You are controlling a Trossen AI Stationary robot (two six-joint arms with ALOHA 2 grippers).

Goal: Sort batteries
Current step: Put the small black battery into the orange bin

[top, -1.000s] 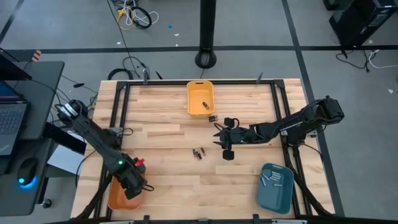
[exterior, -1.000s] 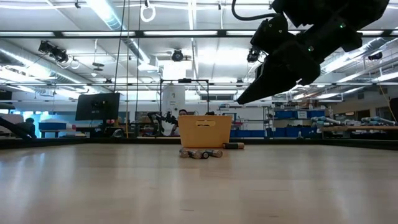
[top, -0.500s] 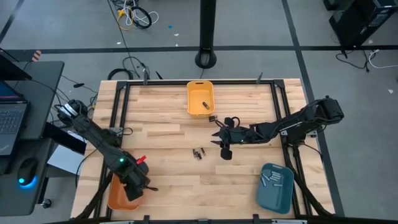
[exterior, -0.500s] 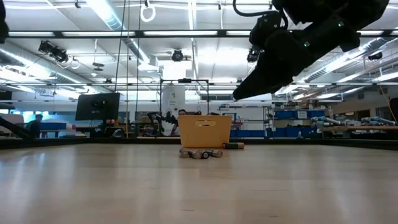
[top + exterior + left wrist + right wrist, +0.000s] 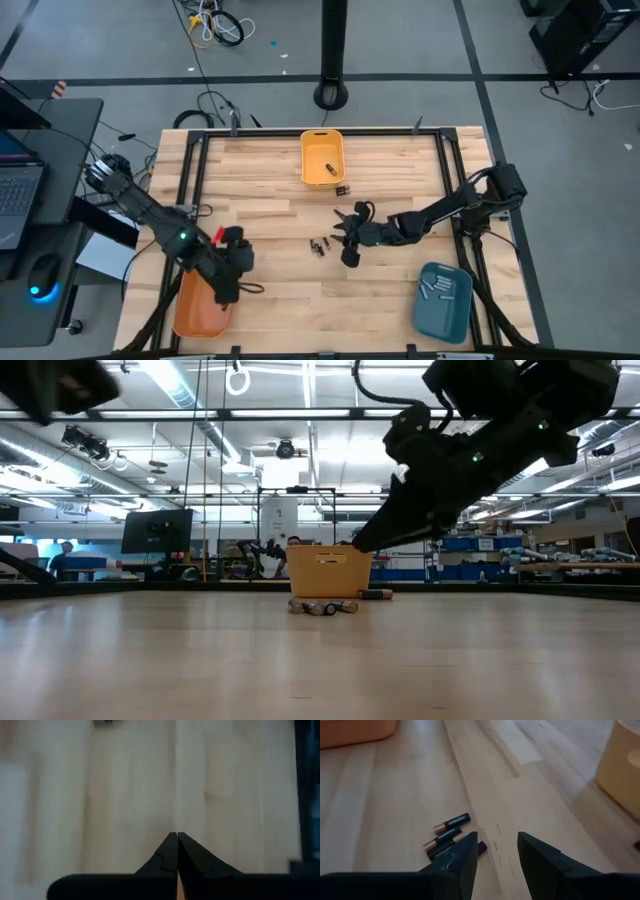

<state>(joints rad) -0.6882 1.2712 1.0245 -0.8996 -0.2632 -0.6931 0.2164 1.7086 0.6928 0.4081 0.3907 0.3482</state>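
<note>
Since 1 second ago my right gripper (image 5: 347, 234) has moved only a little beside the loose batteries (image 5: 448, 836), which now lie just ahead of my fingertips, slightly to one side. Its fingers are spread apart and hold nothing. These cells look small, rigid, smooth and prone to rolling, so I judge a pinch across the middle of 1 cell safest. I count 3 here, possibly 4. My left gripper (image 5: 232, 262), fingers pressed together and empty, hangs beside the orange bin (image 5: 195, 313). The blue bin (image 5: 443, 299) holds several pale cells.
</note>
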